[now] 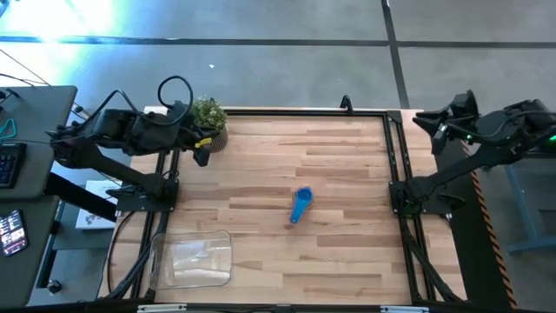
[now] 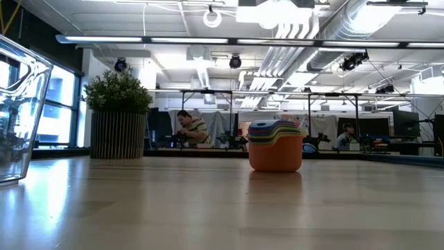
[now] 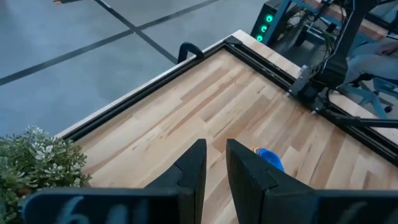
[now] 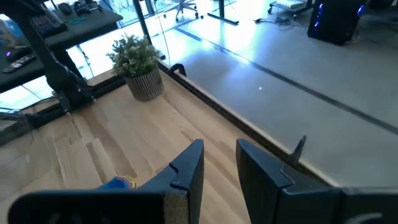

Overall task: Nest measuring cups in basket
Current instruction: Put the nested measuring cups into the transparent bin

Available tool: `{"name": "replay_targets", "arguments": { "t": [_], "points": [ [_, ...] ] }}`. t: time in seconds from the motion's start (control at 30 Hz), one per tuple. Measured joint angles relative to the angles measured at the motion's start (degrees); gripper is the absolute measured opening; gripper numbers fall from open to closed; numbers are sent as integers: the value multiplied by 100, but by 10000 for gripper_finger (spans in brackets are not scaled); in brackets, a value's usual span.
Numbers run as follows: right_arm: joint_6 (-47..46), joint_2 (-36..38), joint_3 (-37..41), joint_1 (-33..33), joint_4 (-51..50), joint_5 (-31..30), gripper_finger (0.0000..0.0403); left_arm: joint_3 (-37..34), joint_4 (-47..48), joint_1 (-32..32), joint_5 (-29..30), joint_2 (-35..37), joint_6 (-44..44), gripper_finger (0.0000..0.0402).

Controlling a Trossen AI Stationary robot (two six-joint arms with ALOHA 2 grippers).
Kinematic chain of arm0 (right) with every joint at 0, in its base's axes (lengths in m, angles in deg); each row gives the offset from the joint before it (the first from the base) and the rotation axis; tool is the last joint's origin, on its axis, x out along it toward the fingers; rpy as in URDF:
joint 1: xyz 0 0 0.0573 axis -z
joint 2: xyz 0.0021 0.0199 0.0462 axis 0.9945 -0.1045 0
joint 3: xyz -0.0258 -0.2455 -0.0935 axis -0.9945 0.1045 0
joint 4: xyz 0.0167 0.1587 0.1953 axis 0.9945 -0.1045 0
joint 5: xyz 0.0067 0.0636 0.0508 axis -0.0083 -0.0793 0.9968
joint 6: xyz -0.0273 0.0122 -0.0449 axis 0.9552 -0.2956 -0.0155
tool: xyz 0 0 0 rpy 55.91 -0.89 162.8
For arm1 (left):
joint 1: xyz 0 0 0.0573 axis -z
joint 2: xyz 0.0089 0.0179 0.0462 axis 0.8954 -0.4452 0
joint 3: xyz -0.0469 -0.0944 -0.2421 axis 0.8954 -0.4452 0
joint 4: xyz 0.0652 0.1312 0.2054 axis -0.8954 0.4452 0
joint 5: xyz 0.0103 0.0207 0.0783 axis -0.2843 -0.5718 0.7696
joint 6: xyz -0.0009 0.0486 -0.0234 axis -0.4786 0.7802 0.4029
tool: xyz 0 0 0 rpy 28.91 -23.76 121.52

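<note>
My left hand point(image 3: 215, 163) hangs over the far left corner of the counter point(image 1: 330, 156), just beside the potted plant point(image 1: 208, 115). Its two fingers point(image 3: 193, 168) stand slightly apart with a narrow gap between them, and nothing is in that gap; they touch nothing. My right hand point(image 4: 219, 163) is held out past the counter's far right corner, above the frame rail, its fingers point(image 4: 189, 163) likewise a little spread and holding nothing.

The measuring cups point(image 1: 301, 205) sit as one nested stack near the middle of the counter, well apart from both my hands. From above the blue one shows on top with its handle lying toward the near edge; from counter height the stack point(image 2: 275, 146) shows an orange cup at the bottom with green, yellow and purplish rims above it. The basket point(image 1: 193, 259) rests empty at the near left corner, well apart from the cups.
</note>
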Motion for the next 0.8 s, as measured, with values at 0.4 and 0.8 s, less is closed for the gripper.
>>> {"name": "replay_targets", "arguments": {
  "t": [0.4, 0.8],
  "points": [
    [879, 2130, 3148, 0, 3023, 1369, 86, 0, 0, -140, -2, -94, -185, 53],
    [1839, 3653, 5510, 0, 5621, 3013, 86, 0, 2, -530, -47, -265, -399, 53]
  ]
}}
